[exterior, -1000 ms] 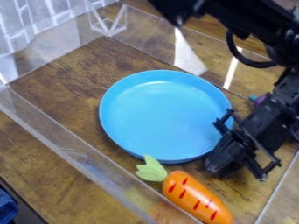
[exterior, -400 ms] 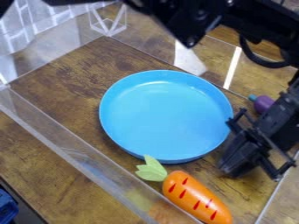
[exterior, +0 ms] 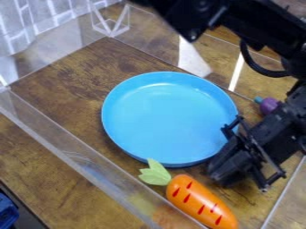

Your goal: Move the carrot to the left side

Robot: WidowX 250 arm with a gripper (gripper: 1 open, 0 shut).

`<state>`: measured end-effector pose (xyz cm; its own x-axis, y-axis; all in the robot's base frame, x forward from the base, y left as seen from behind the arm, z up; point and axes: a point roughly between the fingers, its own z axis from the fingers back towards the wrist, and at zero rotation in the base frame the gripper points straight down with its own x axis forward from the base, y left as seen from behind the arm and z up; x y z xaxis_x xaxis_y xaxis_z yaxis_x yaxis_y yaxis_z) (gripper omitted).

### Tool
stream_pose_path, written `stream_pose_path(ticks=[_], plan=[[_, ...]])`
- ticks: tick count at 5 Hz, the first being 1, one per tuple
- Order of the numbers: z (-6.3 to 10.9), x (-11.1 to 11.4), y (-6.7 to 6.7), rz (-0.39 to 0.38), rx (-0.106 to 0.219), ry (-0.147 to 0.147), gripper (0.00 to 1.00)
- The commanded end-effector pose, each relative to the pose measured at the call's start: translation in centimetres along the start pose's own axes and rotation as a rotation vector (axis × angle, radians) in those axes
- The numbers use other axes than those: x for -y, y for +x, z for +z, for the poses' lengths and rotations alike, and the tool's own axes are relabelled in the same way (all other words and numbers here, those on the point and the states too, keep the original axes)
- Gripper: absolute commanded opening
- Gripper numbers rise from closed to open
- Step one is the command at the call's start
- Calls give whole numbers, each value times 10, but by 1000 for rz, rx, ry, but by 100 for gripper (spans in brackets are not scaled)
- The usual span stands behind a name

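Could go wrong quite soon, by the look of it: a bump against the blue plate (exterior: 167,121), from swinging the black tool (exterior: 239,159) sideways so close to the rim. Hard to see the tips of the tool, all dark and tangled; cannot tell if apart or together. Look for the carrot (exterior: 201,201) low down near the front, just beside the plate, lying flat with green leaves (exterior: 156,173) pointing up toward the rim. Could roll or spin away, being round and smooth, after a poke instead of a good pinch. Could slip out too, from grabbing only the floppy-looking leaves or the thin end. Best to go for the fat orange middle. Watch out for the clear wall (exterior: 86,165) right next to the carrot, easy to miss and easy to knock by going straight left too low. Also in the way of a path to the left: the big plate, so maybe lift high and go over. Farther back, see a white pointy thing (exterior: 194,55) and, by the arm (exterior: 275,125), something purple (exterior: 266,105), partly hidden. Down in the near left corner, something blue (exterior: 9,215). Under it all, a brown wooden desk (exterior: 60,94).
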<state>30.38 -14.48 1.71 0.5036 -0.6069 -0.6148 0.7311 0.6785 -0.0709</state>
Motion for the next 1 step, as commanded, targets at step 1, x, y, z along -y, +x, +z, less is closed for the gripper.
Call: stream_pose_path(ticks=[1], plan=[[27,-2,-7,-34,69,53,0]])
